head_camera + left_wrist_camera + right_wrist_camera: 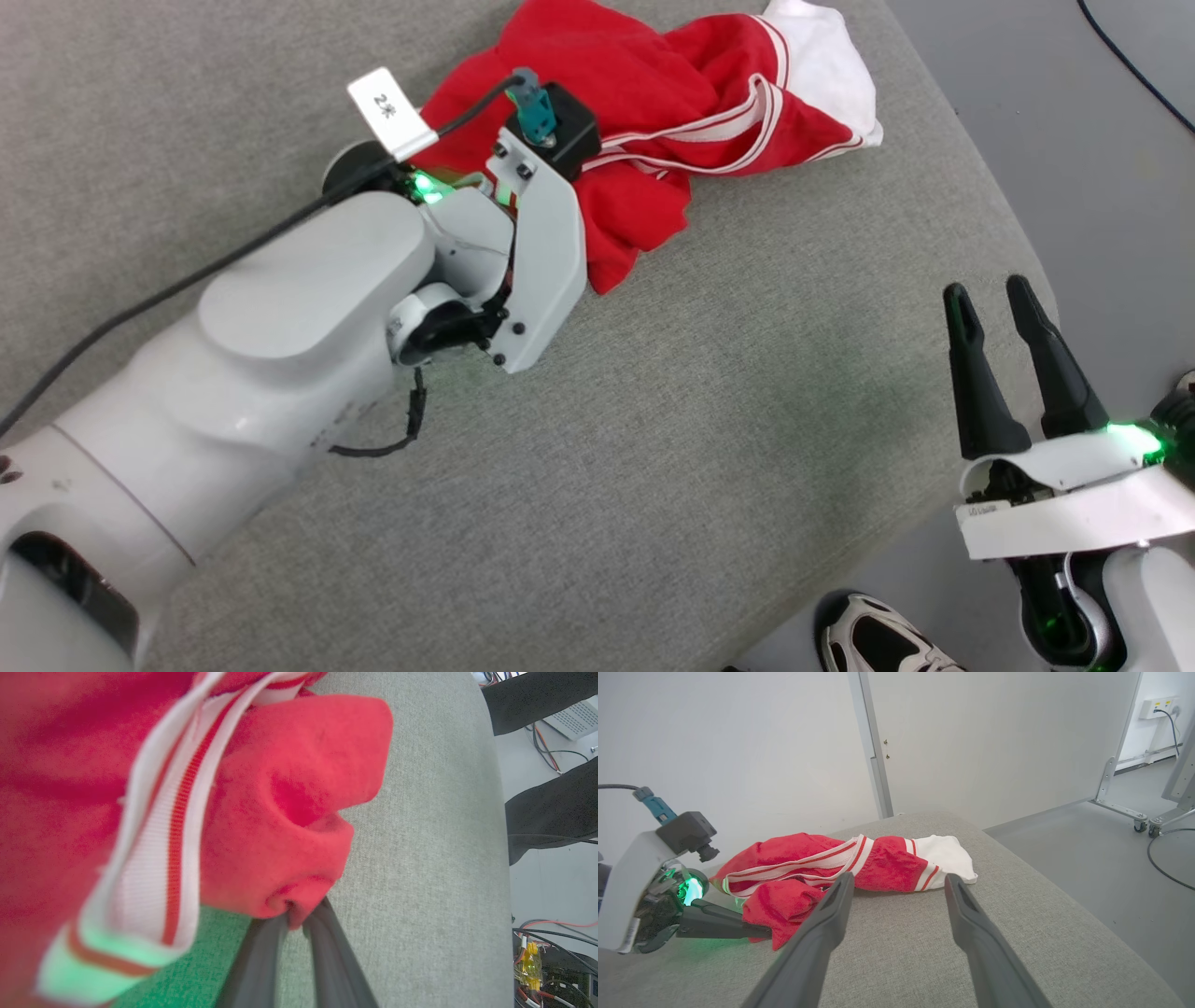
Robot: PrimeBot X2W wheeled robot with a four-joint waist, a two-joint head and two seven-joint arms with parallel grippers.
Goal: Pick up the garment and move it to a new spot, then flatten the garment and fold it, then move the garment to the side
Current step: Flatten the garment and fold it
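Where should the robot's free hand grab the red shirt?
Best guess: the white sleeve, approached from the right by the open right gripper. It lies spread at the garment's right end, well apart from the red fold pinched by the left gripper.

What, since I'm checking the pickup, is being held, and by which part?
The left gripper pinches the garment by a red fold at its edge; the right gripper holds nothing.

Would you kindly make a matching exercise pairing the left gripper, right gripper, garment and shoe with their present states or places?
Things: 1 left gripper; 2 right gripper; 3 garment; 4 shoe.
States: A on the floor; B open, empty; C crumpled on the grey cushion; D shut on red fabric.
Pairs: 1-D, 2-B, 3-C, 4-A.
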